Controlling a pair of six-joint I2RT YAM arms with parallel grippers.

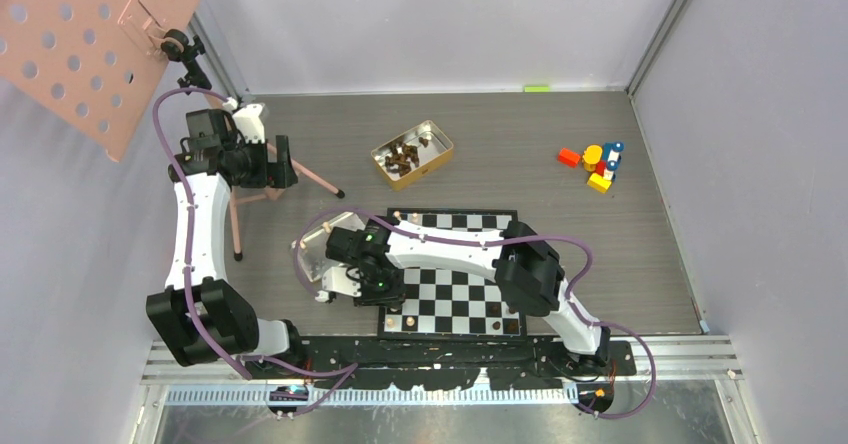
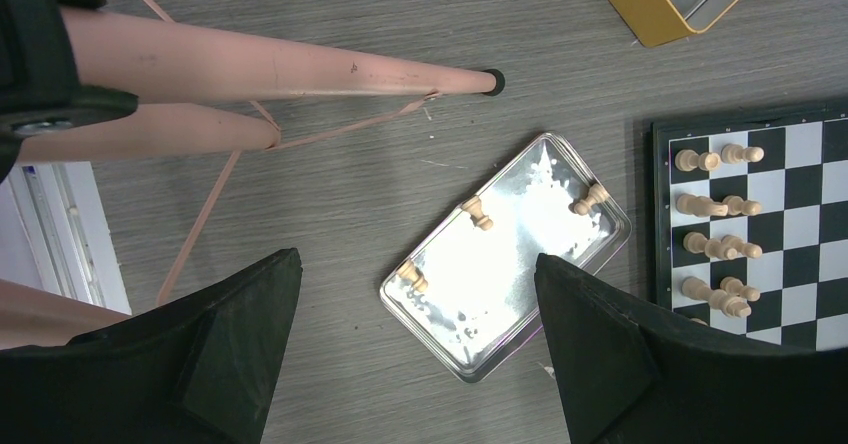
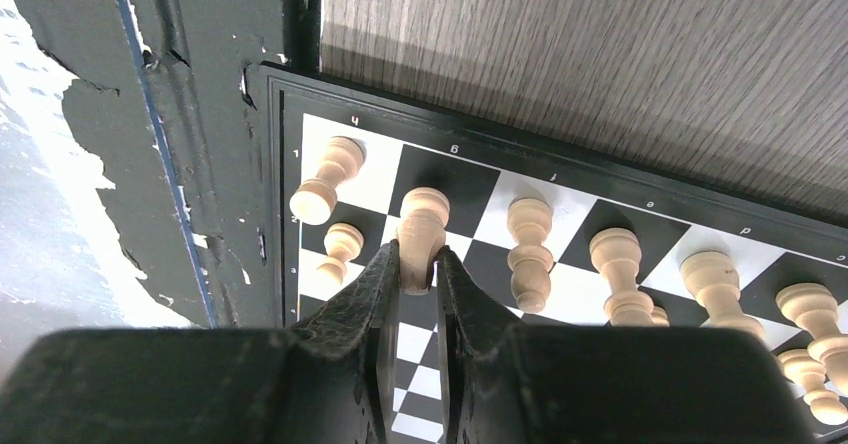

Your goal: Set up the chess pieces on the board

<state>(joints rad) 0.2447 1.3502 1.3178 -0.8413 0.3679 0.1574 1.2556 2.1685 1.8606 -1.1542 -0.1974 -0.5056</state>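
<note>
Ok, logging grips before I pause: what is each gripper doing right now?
Left gripper: open, holding nothing.
Right gripper: shut on a pale chess piece.

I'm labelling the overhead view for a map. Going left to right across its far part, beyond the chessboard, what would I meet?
pink perforated panel → pink tripod → gold tin → toy blocks

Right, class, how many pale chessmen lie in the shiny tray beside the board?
3 chessmen: one at the tray's left corner, one on its upper edge, one nearest the board. A gripper finger hides one corner.
</note>
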